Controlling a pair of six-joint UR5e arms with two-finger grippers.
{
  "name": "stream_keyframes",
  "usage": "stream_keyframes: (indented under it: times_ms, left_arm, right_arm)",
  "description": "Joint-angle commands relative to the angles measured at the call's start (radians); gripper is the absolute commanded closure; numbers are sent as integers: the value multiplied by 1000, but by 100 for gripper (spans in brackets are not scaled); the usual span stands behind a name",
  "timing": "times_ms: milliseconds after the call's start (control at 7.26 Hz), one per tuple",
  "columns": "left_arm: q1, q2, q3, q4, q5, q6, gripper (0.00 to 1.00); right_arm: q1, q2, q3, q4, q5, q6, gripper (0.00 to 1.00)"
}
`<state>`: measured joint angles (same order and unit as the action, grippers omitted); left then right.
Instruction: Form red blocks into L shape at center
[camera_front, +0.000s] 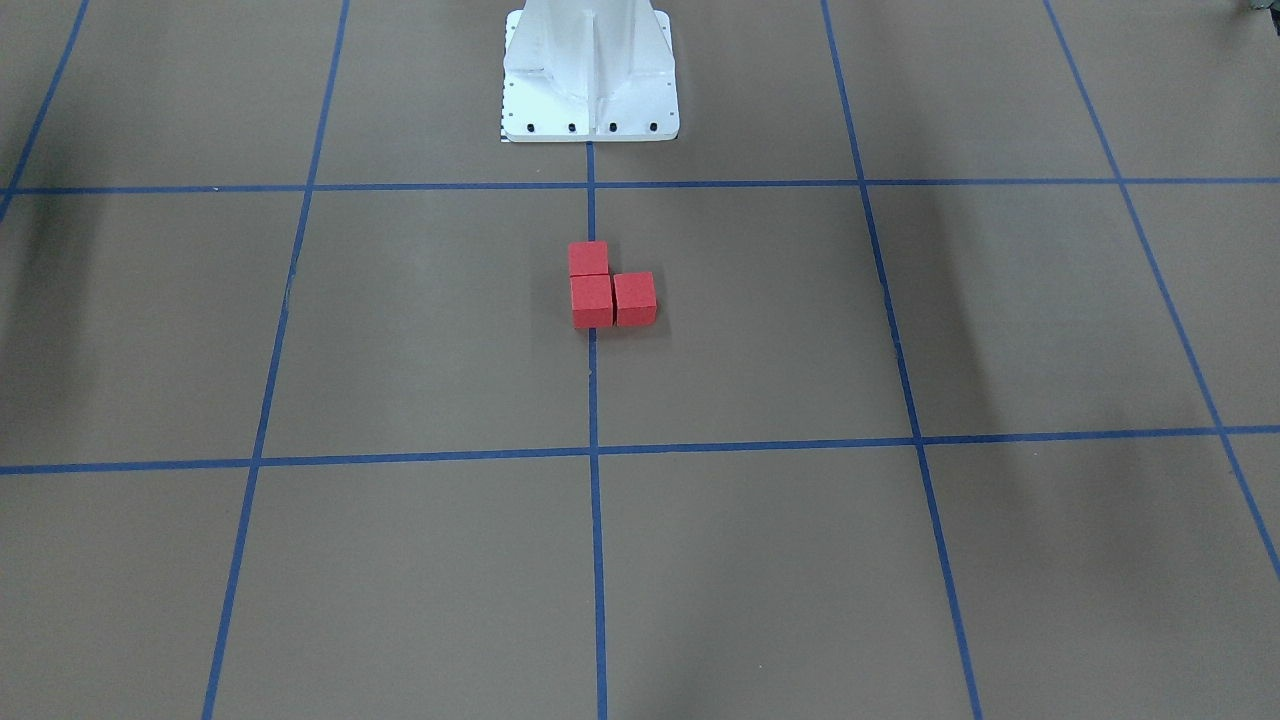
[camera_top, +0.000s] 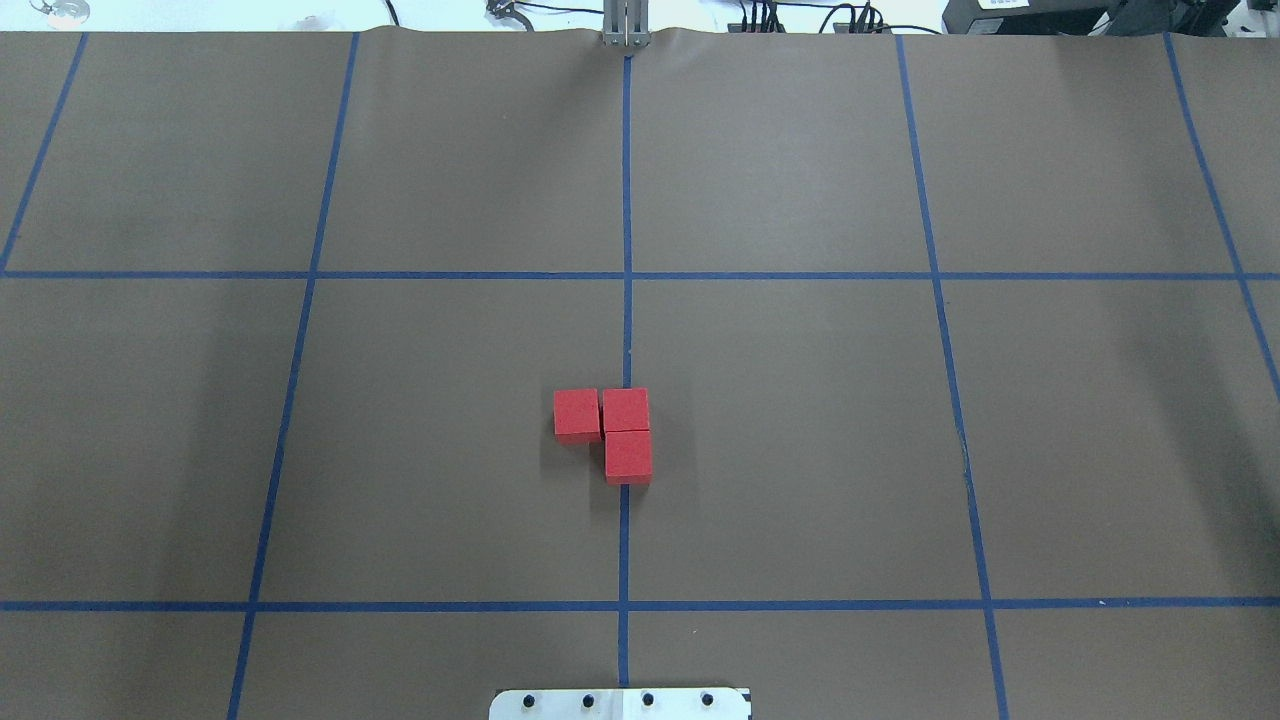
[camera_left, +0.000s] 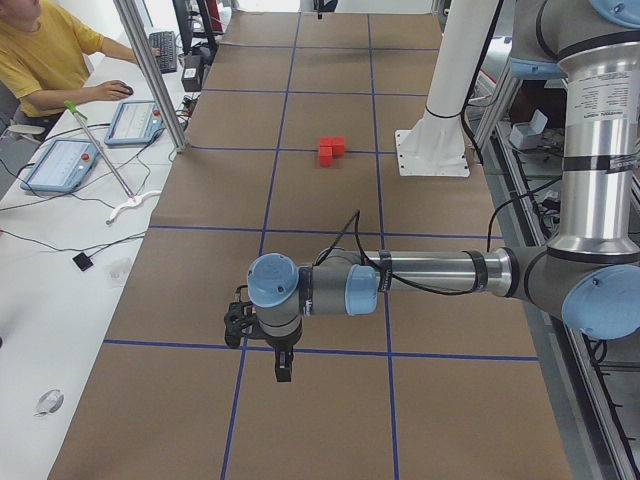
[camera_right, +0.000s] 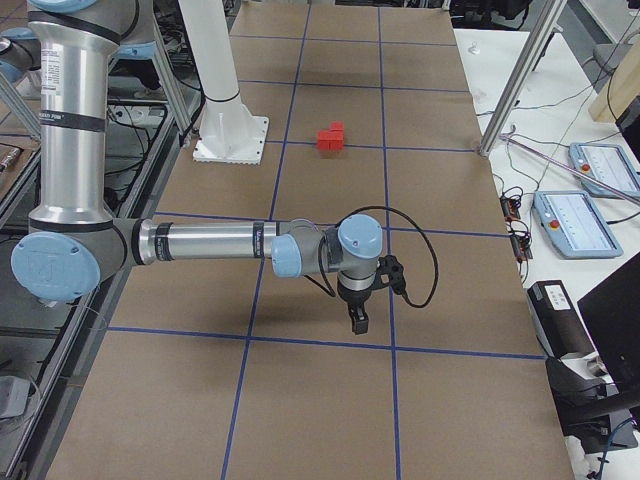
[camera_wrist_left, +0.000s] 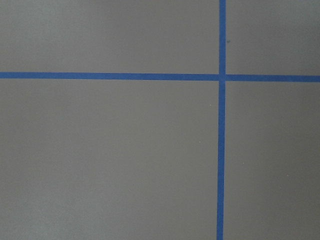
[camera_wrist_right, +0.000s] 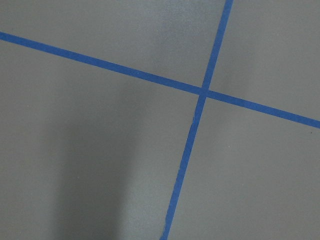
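Red blocks (camera_top: 626, 410) touching in an L at the center (camera_top: 800, 430), left gripper (camera_left: 283, 368) and right gripper (camera_right: 356, 322) well away, seen only side-on, finger spread cannot be told

The right arm (camera_right: 210, 243) stretches out low over the brown surface (camera_right: 320, 390). Its wrist is turned so the right pincer (camera_right: 356, 322) points straight down, close to a blue tape line (camera_right: 200, 335). Whether its fingers are apart or together cannot be made out. Well beyond it, the three red blocks (camera_right: 331, 137) sit touching in a tight cluster near the white base (camera_right: 232, 140). Two flat control panels (camera_right: 583, 222) lie off to the right.
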<state>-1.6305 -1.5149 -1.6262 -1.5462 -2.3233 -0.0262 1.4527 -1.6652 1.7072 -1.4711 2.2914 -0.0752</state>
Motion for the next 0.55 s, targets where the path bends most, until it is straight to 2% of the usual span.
stream_keyframes:
  times_ms: [0, 413]
  left_arm:
    - [1, 7, 8, -18, -1, -26, 0]
    - [1, 6, -1, -42, -1, -26, 0]
  right_arm:
    - [0, 1, -1, 0, 0, 0, 0]
    - [0, -7, -3, -3, 17, 0, 0]
